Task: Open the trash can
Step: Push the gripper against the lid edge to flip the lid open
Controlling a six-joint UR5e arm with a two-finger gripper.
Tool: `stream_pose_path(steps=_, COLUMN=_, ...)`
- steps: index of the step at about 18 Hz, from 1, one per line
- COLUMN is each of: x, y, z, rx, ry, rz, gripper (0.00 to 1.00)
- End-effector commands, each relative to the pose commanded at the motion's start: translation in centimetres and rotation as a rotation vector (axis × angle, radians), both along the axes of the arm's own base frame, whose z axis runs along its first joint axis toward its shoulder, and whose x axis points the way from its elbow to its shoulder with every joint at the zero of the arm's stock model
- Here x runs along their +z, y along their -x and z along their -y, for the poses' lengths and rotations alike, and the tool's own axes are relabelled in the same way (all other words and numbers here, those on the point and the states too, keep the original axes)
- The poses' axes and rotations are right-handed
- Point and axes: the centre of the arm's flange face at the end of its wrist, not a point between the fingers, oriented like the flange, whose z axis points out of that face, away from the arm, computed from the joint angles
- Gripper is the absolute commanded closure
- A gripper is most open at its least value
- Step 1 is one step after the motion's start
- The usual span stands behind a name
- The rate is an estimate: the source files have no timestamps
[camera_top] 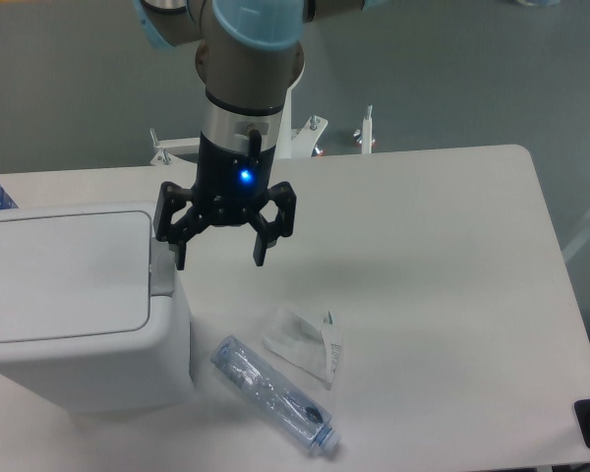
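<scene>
We see the gripper (pixel 221 254) with its 2 fingers (pixel 180 258) spread apart, one over the closed trash can's (pixel 79 305) grey latch (pixel 161 276), holding nothing.

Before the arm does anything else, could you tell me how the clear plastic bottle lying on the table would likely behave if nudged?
The bottle lies on its side, so it would probably roll. It looks clear and empty, so likely light, perhaps sliding against the crumpled wrapper beside it.
</scene>
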Motion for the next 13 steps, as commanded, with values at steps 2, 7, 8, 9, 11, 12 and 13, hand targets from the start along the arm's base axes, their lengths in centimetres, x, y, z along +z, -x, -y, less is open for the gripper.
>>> stream_pose_path(steps=2, x=-0.24, y=-0.07, z=-0.05, rx=0.000, ry=-0.007, rz=-0.005, gripper=0.00)
stream_pose_path(steps=7, x=-0.58, y=-0.45, z=-0.39, rx=-0.008, ry=-0.005, rz=-0.008, gripper=0.00)
stream_pose_path(steps=8, x=-0.67, y=-0.41, z=-0.43, rx=-0.008, ry=-0.004, rz=-0.007, gripper=0.00)
stream_pose_path(steps=9, x=-0.76, y=-0.38, z=-0.47, rx=-0.008, ry=-0.003, rz=-0.006, gripper=0.00)
stream_pose_path(steps=11, x=-0.74, y=-0.37, z=-0.47, rx=-0.008, ry=-0.004, rz=-0.007, gripper=0.00)
stream_pose_path(steps=12, x=-0.85, y=-0.34, z=-0.50, rx=-0.008, ry=-0.001, rz=-0.006, gripper=0.00)
stream_pose_path(steps=13, x=-0.83, y=-0.33, z=-0.50, rx=-0.008, ry=-0.002, rz=-0.007, gripper=0.00)
